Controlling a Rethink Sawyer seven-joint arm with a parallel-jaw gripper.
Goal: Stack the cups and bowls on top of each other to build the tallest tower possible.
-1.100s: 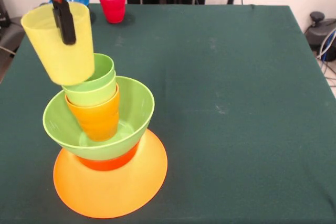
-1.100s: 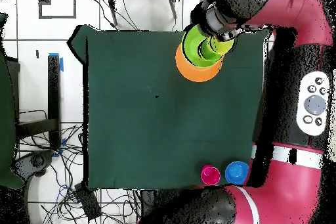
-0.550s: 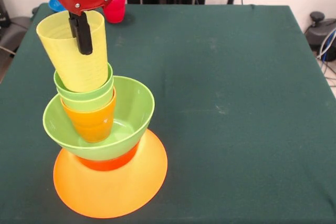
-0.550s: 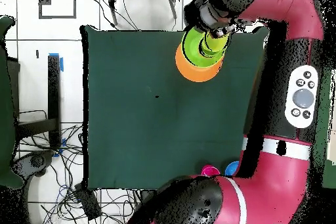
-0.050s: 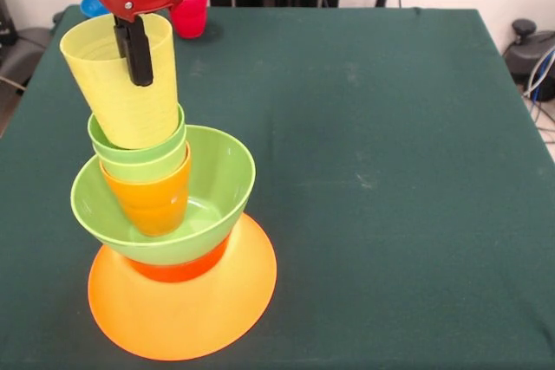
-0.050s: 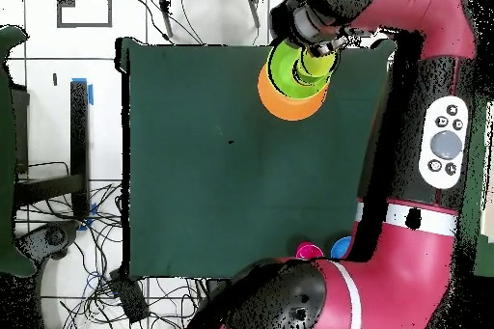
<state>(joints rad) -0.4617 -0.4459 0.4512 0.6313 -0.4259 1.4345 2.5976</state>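
Huge translucent orange plastic bowl [image 5: 182, 305] sits upside down on the green surface [image 5: 373, 171] as a wide base. The lime green bowl [image 5: 221, 184] cradles the nested orange cup [image 5: 156, 201] and green cup [image 5: 143, 155]. The hand [image 5: 137, 54] pinches the yellow cup's [image 5: 121, 97] rim, seating it on top.

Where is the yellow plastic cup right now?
In the front view, the yellow plastic cup is at the left, nested in the lime green cup atop the tower, with the pincer on its rim.
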